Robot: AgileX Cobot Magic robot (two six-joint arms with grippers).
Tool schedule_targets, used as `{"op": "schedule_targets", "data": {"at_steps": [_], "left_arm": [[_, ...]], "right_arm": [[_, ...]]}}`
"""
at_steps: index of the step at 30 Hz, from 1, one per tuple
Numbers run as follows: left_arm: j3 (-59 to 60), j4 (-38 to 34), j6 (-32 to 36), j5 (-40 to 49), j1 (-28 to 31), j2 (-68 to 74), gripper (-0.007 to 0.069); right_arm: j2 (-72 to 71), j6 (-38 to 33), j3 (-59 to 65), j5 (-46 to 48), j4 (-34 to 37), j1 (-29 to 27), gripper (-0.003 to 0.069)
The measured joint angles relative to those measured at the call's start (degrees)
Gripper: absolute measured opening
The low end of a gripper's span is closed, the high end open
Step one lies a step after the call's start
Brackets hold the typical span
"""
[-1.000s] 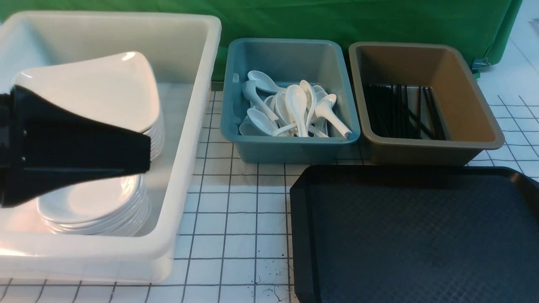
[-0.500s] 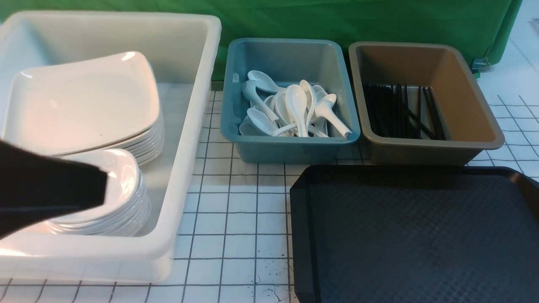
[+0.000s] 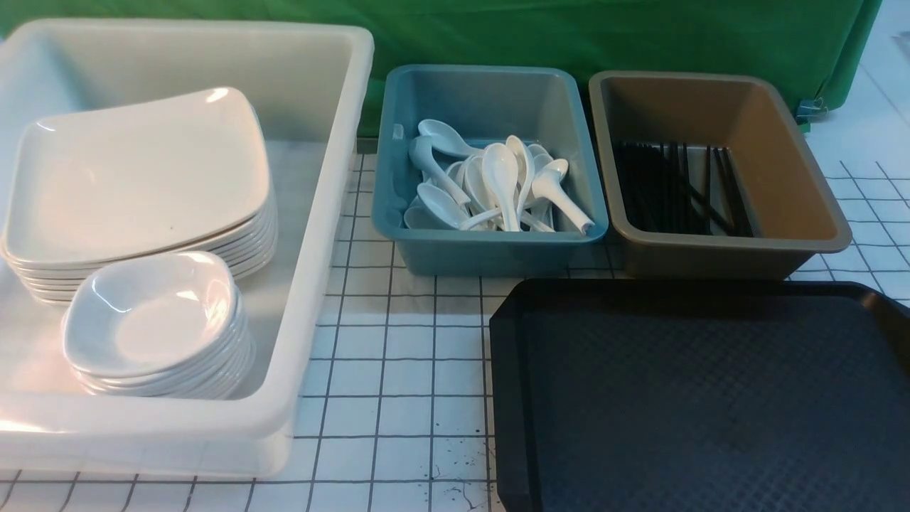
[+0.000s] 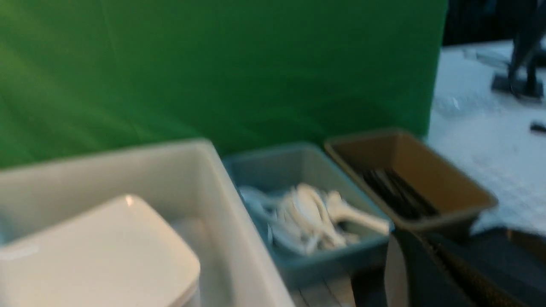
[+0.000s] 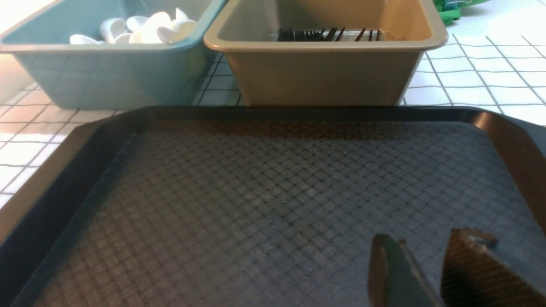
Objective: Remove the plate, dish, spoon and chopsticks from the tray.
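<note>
at far left, the white tub holds the plate stack and dish stack; the left gripper, jaws shut and empty, has withdrawn from above them. spoons fill the blue bin, chopsticks the brown bin. the tray is bare: task appears complete. right gripper jaws part-open, empty. gridded table, green backdrop.

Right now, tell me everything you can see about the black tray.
The tray is a large black rectangular plastic one with cut corners, a low raised rim and a fine woven-looking texture. It lies flat on the white gridded table, just in front of the blue bin and the brown bin. Nothing rests on the part in view; its near and right edges run out of frame. The right claw, open, hangs over it, holding nothing.
</note>
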Motion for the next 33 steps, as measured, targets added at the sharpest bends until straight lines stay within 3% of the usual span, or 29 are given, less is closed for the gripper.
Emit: {"op": "schedule_targets", "data": {"at_steps": [5, 18, 26, 33], "left_arm": [[0.0, -1.67, -0.87, -8.98, 0.0, -0.17, 0.0004], [0.0, -0.52, -0.94, -9.87, 0.0, -0.3, 0.0004], [1.33, 3.8, 0.54, -11.63, 0.0, 0.14, 0.0004], [20.54, 9.02, 0.54, -22.42, 0.14, -2.14, 0.0004]], "right_arm": [[0.0, 0.0, 0.0, 0.0, 0.0, 0.0, 0.024], [0.0, 0.0, 0.0, 0.0, 0.0, 0.0, 0.024], [0.0, 0.0, 0.0, 0.0, 0.0, 0.0, 0.024], [0.0, 0.0, 0.0, 0.0, -0.11, 0.0, 0.024]]}}
